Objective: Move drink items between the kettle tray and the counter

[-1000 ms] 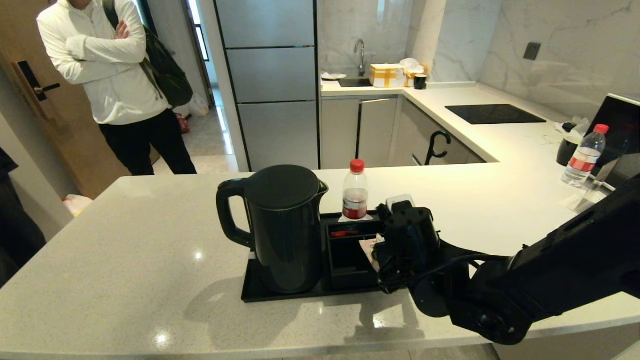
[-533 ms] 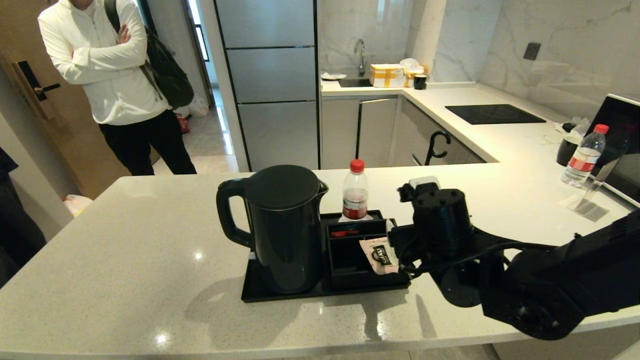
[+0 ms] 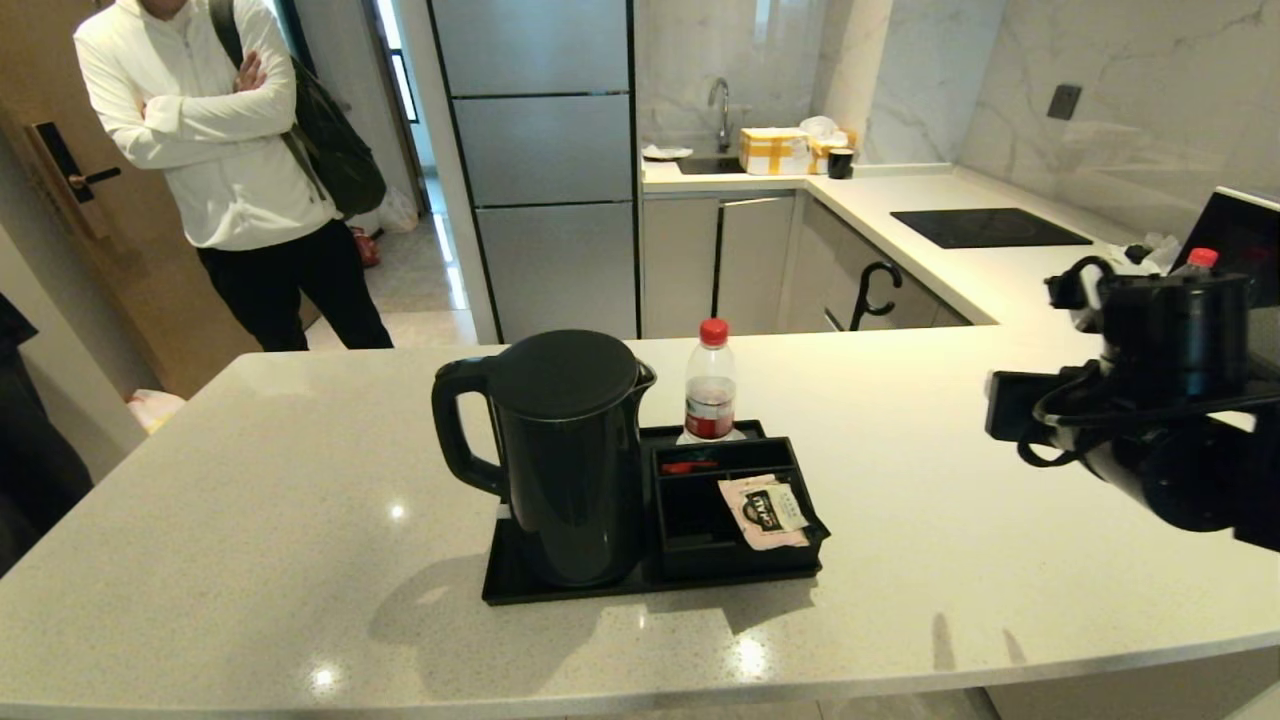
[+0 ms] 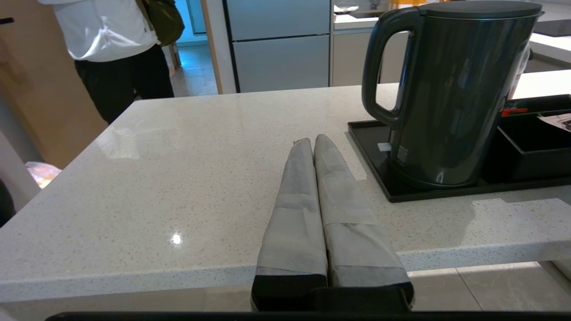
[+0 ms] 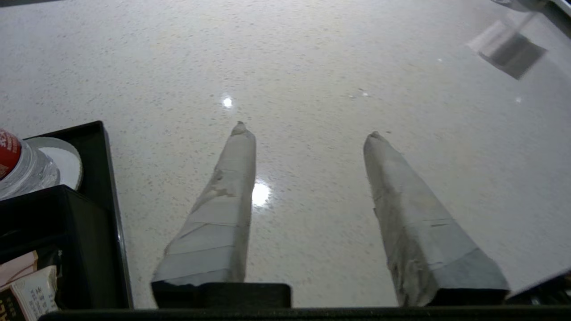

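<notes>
The tall black kettle [image 3: 565, 455] stands on the kettle tray [image 3: 520, 585], left of the black organiser box [image 3: 700, 520]. The beige sachet [image 3: 768, 510] lies flat across the organiser's right compartment; its corner shows in the right wrist view [image 5: 26, 292]. My right gripper [image 5: 307, 129] hangs open and empty over bare counter [image 3: 250, 520], well right of the tray. The right arm [image 3: 1170, 400] sits raised at the right edge of the head view. My left gripper [image 4: 313, 139] is shut and empty, high over the counter's near edge, left of the kettle [image 4: 450, 93].
A clear red-capped bottle [image 3: 711, 385] stands at the tray's back edge. The black hob [image 3: 985, 228] is on the far right wing of the counter. A person in white [image 3: 210, 130] stands beyond the counter at the far left.
My right arm has pulled away from the organiser box, up and to the right. The sachet it was over is left lying on the organiser. The left arm has not moved.
</notes>
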Robot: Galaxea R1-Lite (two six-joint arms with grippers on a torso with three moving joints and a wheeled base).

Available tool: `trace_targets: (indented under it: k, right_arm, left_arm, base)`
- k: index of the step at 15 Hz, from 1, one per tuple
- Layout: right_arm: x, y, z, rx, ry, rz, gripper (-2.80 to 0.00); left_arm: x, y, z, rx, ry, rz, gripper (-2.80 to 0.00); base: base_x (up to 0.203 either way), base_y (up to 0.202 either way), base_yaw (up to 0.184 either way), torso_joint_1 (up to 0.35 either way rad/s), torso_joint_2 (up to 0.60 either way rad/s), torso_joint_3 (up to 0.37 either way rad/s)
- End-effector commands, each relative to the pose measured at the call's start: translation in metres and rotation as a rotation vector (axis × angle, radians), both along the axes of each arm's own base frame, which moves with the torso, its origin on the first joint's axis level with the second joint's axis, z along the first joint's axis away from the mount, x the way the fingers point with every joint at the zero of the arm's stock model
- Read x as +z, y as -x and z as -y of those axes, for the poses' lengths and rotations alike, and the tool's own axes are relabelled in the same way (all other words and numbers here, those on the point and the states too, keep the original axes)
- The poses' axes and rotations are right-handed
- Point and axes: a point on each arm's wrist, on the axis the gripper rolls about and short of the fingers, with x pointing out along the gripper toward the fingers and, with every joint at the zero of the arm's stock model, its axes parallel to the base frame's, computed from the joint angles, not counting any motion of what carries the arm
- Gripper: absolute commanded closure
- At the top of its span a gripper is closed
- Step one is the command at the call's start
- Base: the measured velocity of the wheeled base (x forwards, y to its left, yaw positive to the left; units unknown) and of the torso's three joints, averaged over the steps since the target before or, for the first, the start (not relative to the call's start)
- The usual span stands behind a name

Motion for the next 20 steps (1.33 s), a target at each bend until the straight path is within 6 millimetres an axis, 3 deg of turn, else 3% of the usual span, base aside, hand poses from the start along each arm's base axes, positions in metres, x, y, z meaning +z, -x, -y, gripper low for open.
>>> trace_targets:
  k: [1, 5, 8, 11, 14, 18, 20]
  right_arm:
    - [0.031, 0.03, 0.019, -0.039, -0.038, 0.087, 0.0]
    - [0.069, 0.105, 0.061, -0.184, -0.06, 0.168, 0.0]
    - [0.07, 0.177, 0.078, -0.251, -0.064, 0.222, 0.0]
    - [0.032, 0.234, 0.089, -0.33, -0.048, 0.213, 0.0]
    - [-0.012, 0.274, 0.092, -0.387, -0.034, 0.194, 0.0]
    - [-0.051, 0.32, 0.09, -0.31, -0.061, 0.233, 0.0]
    - [-0.071, 0.325, 0.087, -0.181, -0.105, 0.234, 0.0]
  left_arm:
    - [-0.011, -0.004, 0.0, -0.001, -0.001, -0.038, 0.0]
    - [-0.011, -0.004, 0.0, -0.001, -0.001, -0.038, 0.0]
    - [-0.011, -0.004, 0.0, -0.001, -0.001, -0.038, 0.0]
    - [-0.011, -0.004, 0.0, -0.001, -0.001, -0.038, 0.0]
    - [-0.011, -0.004, 0.0, -0.001, -0.001, -0.038, 0.0]
    - [-0.011, -0.004, 0.0, -0.001, -0.001, -0.038, 0.0]
    - [-0.011, -0.004, 0.0, -0.002, -0.001, -0.038, 0.0]
  base:
    - [0.0, 0.0, 0.0, 0.0, 0.0, 0.0]
    - [0.0, 0.0, 0.0, 0.0, 0.0, 0.0]
    - [0.0, 0.0, 0.0, 0.0, 0.0, 0.0]
    - [0.0, 0.0, 0.0, 0.0, 0.0, 0.0]
    - [0.0, 0.0, 0.0, 0.0, 0.0, 0.0]
    - [0.0, 0.0, 0.0, 0.0, 0.0, 0.0]
    - [0.0, 0.0, 0.0, 0.0, 0.0, 0.0]
